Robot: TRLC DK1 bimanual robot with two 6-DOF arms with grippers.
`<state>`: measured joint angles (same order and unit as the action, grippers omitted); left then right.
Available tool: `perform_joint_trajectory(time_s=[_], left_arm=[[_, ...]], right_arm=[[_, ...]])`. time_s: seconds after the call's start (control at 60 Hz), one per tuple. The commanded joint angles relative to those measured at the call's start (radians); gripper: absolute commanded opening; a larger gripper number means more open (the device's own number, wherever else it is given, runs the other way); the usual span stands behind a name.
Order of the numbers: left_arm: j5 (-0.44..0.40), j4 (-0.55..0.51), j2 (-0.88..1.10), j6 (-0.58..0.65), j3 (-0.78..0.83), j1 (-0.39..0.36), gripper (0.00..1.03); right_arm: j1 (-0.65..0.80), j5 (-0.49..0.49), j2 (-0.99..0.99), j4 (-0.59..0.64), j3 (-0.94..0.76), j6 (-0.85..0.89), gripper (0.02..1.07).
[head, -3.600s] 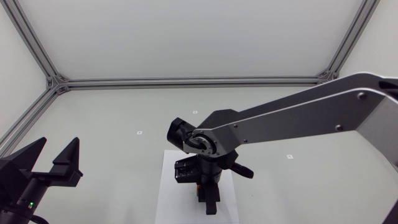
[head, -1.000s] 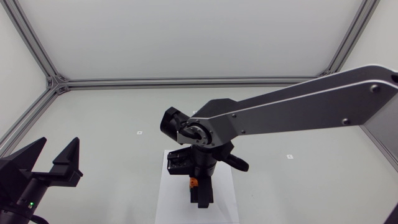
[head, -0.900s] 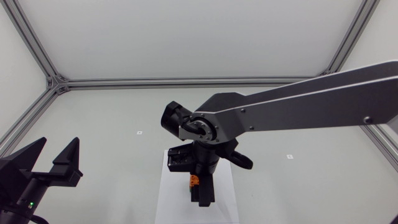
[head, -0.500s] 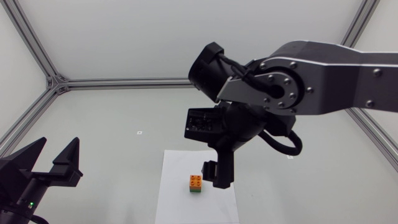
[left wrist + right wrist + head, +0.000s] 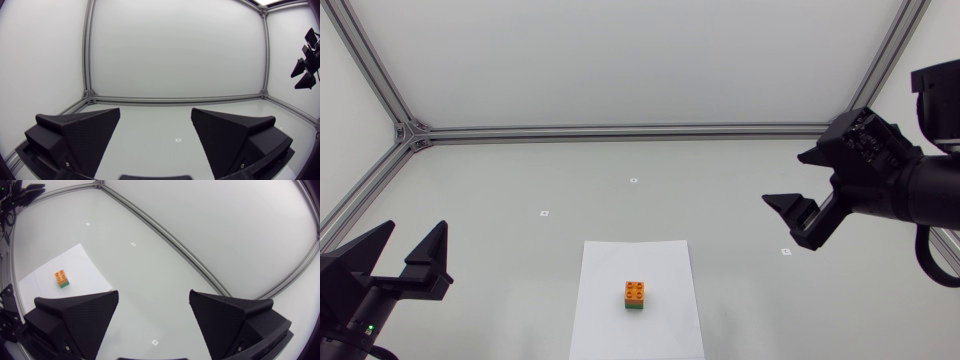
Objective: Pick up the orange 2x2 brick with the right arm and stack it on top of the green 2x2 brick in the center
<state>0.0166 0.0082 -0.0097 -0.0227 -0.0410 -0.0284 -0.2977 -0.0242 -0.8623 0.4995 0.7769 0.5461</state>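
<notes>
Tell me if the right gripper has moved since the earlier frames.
Yes. The right gripper has pulled off the white sheet toward the view's right edge, leaving the orange brick on the green brick.

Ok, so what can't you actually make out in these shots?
- Green brick: head view, mostly covered by the orange brick; only a sliver shows.
- Whether they are pressed fully together: too small in either view.
- Left arm: cut off by the head view's corner.

Orange brick [image 5: 635, 291] atop green brick [image 5: 635, 308] on paper [image 5: 605, 305]; right gripper [image 5: 785, 180] well apart.
</notes>
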Motion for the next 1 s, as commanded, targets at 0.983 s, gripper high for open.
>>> perform_joint_trajectory(time_s=[0.983], left_arm=[[-0.003, -0.011, -0.004, 0.006, 0.041, -0.001, 0.99]], right_arm=[[0.329, 0.014, 0.623, -0.476, -0.589, -0.251, 1.02]])
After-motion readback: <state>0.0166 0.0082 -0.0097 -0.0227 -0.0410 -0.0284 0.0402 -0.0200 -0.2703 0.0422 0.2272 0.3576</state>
